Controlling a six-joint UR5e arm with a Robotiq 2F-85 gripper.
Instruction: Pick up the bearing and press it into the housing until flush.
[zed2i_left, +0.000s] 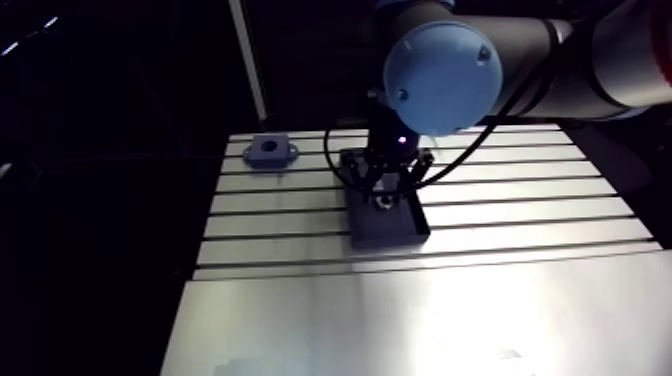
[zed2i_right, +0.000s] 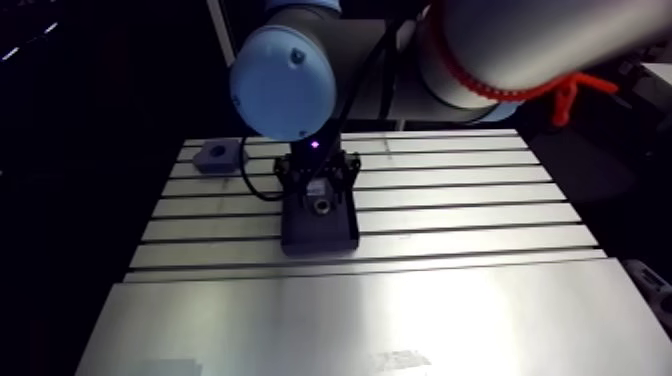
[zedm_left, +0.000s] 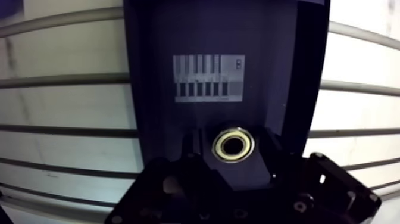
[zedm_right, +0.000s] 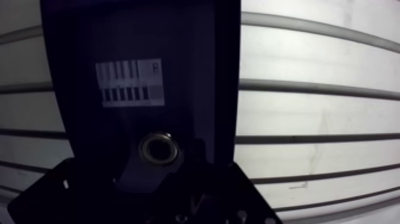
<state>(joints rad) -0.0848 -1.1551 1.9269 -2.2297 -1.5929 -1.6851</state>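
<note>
On the slotted surface (zed2i_left: 520, 205), the hand (zed2i_left: 383, 198), fingers (zedm_left: 178, 184) spread, straddles the bearing (zedm_left: 233, 145) on a dark block (zed2i_left: 388, 228), housing (zed2i_left: 270, 151) well apart.

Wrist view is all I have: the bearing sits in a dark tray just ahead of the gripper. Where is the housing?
Observer: The housing is a small grey block on the table, apart from the tray.
Operator: Which way?
Observer: The arm view puts it near the table's far edge, beyond the tray and toward a corner.
Operator: Bore facing up?
Observer: Yes, a dark round hole shows in its top.
</note>
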